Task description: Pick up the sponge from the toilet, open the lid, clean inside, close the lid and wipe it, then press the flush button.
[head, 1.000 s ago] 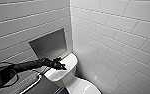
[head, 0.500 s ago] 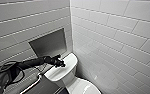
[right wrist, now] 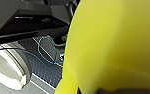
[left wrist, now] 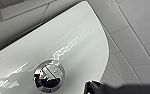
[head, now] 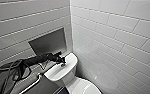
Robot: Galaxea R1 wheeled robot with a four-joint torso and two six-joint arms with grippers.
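Atop glossy toilet (head: 58, 73) — round chrome button (left wrist: 49, 75).

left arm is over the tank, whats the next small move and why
Probably lower the left gripper onto the flush button. In the head view it hangs over the tank top, and in the left wrist view the chrome button lies close beside its dark tip; whether they touch I cannot tell.

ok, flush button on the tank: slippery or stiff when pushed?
The flush button looks mirror-shiny, so it is probably slick. It sits ringed in the flat tank top, so it likely presses straight down without tipping.
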